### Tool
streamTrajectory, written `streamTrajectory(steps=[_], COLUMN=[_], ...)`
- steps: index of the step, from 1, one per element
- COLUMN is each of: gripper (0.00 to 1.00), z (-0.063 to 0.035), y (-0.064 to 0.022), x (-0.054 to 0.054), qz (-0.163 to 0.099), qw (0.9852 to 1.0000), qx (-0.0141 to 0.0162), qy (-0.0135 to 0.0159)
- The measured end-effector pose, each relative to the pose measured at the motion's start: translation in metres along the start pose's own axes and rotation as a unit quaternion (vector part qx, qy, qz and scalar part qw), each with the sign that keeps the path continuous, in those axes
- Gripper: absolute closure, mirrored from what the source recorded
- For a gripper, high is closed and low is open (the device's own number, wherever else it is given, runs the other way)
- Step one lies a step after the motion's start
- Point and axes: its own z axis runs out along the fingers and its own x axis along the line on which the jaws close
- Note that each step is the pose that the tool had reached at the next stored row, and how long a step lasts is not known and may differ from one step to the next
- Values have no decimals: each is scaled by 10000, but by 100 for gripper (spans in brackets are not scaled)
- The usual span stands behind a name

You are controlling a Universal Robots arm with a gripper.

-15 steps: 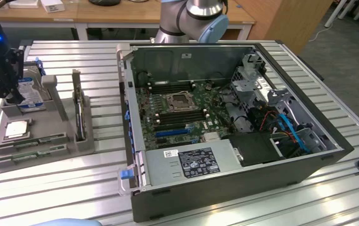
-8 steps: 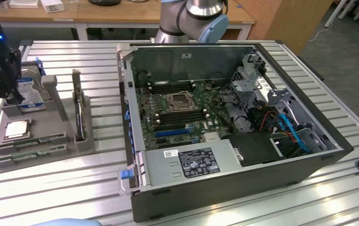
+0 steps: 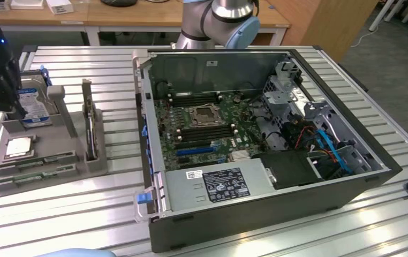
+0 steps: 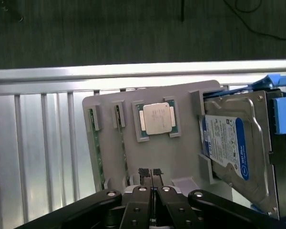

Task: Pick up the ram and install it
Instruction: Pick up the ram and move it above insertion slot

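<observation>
Nearest to us, the gripper hangs over the grey parts tray, its fingers pressed together with nothing between them. Just past the fingertips lie the ram sticks, seated untouched in parallel slots of the tray. We judge that closed fingers cannot straddle so thin a board, and coming down like this they would press on its top edge or on the tray. The sticks sit near one another, so a wide opening could catch both. A grip off the middle could tilt one in its slot. The CPU chip lies just beside them and could be knocked. Further along stands the hard drive, and in the exterior view the expansion card stands upright. Well apart lies the open computer case with its motherboard, where a skewed stick could jam in a memory slot. We count one gripper, two ram sticks, one CPU chip, one hard drive, one expansion card, one tray and one case.
</observation>
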Motion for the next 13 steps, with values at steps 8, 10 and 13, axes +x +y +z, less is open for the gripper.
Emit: streamTrajectory(steps=[8, 10, 13], gripper=[90, 90, 90], z=[16, 17, 18], y=[0, 0, -1], x=[0, 1, 0], qz=[-719, -806, -806], qw=[9974, 9967, 9967], qx=[-19, -21, -20], qy=[27, 30, 30])
